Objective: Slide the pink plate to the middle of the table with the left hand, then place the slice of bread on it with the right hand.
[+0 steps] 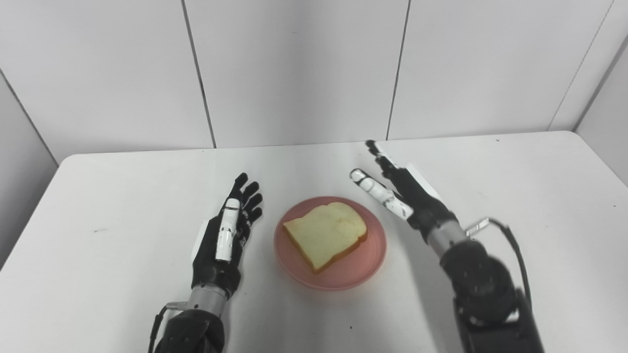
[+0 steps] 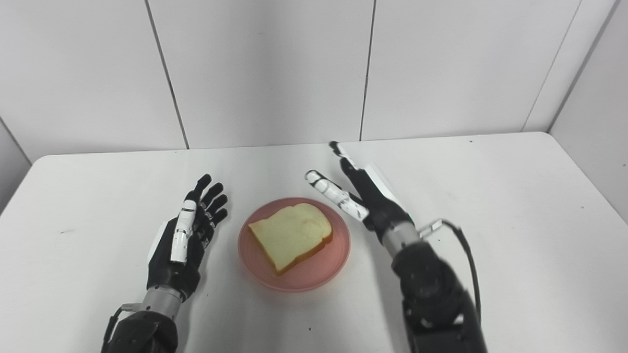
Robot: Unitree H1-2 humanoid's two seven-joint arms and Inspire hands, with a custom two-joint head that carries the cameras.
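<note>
Blk robot hands [image 1: 227, 232], wht thumbs.

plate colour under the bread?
Pink, a salmon shade; the plate shows best in the left eye view.

left eye view: from my head, above near edge of table [image 1: 137, 203], angled down and fwd twd far wall panels [image 1: 299, 62]; close range.
right eye view: same height and tilt, set a bit to the right, so everything sits further left in pic.
my arms: both come in from bottom edge, left hand [image 1: 227, 232] and right hand [image 1: 398, 192] in both views.
shared: nearly whole scene, i.e. tabletop, pink plate [image 2: 317, 265] mid-table, back wall, side walls.
</note>
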